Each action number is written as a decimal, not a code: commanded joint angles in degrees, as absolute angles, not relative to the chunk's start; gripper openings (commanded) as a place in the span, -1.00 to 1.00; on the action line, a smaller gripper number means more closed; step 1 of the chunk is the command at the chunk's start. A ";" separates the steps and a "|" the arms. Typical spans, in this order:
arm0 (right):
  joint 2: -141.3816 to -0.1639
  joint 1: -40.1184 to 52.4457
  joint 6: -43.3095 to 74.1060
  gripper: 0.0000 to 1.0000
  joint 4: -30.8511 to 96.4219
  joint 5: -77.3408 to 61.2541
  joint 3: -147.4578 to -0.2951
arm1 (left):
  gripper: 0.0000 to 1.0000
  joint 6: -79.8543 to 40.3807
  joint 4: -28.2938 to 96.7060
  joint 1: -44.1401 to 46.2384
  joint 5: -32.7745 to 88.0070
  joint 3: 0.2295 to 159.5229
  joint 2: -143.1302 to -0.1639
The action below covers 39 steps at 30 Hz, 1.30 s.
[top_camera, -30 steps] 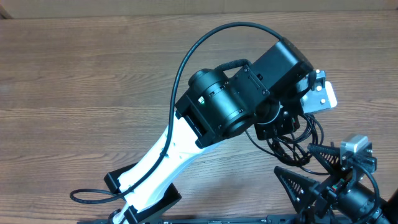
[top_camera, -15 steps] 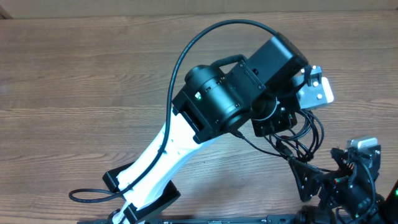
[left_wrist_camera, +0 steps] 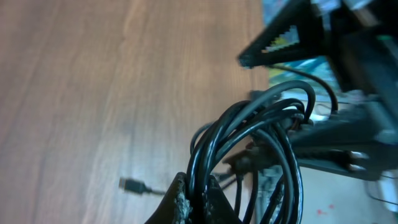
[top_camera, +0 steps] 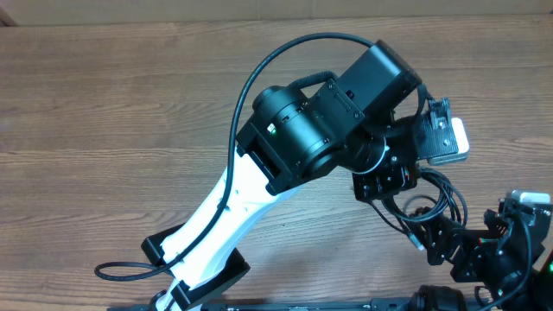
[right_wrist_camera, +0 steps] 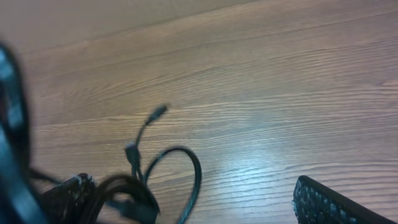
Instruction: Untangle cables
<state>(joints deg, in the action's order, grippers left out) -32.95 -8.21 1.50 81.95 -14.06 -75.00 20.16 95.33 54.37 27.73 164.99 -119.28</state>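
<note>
Several thin black cables (top_camera: 432,200) hang in a looped bundle at the table's right front. My left gripper (top_camera: 386,190) is shut on the bundle; in the left wrist view the cables (left_wrist_camera: 261,124) rise from between its fingers (left_wrist_camera: 180,202). One loose plug (left_wrist_camera: 132,185) hangs above the wood. My right gripper (top_camera: 442,242) is wide open just right of the bundle. In the right wrist view the cables (right_wrist_camera: 186,165) loop at lower left with a plug (right_wrist_camera: 159,112) sticking up. Both fingers show there.
The wooden table (top_camera: 130,104) stretches left and back of the arms. The left arm's white link (top_camera: 220,220) and its thick black cable (top_camera: 246,95) cross the table's front centre. The table's top lies well below both grippers.
The left wrist has turned and carried the cable bundle a little to the right. The right gripper has shifted right and lower, and its open fingers now sit at the bundle.
</note>
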 commanded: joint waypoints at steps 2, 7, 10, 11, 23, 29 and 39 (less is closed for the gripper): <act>-32.86 -8.38 4.10 1.00 81.97 -6.50 -76.14 | -0.91 22.57 96.79 53.89 33.04 165.16 -116.42; -32.86 -8.38 11.68 1.00 83.31 3.55 -76.14 | -0.91 23.79 96.79 52.62 29.89 165.16 -112.46; -32.86 -8.38 12.45 1.00 83.33 4.62 -76.14 | -0.92 22.41 96.79 50.81 24.27 165.16 -110.19; -32.86 -8.38 12.43 1.00 83.35 4.16 -76.14 | -0.92 22.02 96.79 50.11 23.09 165.16 -109.40; -32.86 -8.38 9.72 1.00 82.87 -12.71 -76.14 | -0.91 16.47 96.79 49.34 4.56 165.10 -109.38; -32.86 -8.38 -2.72 1.00 82.78 -25.87 -76.14 | -0.92 16.49 96.79 49.36 2.37 165.10 -109.38; -32.86 -8.38 -3.33 1.00 72.34 -31.83 -76.16 | -0.92 22.94 96.79 49.52 11.53 164.18 -109.38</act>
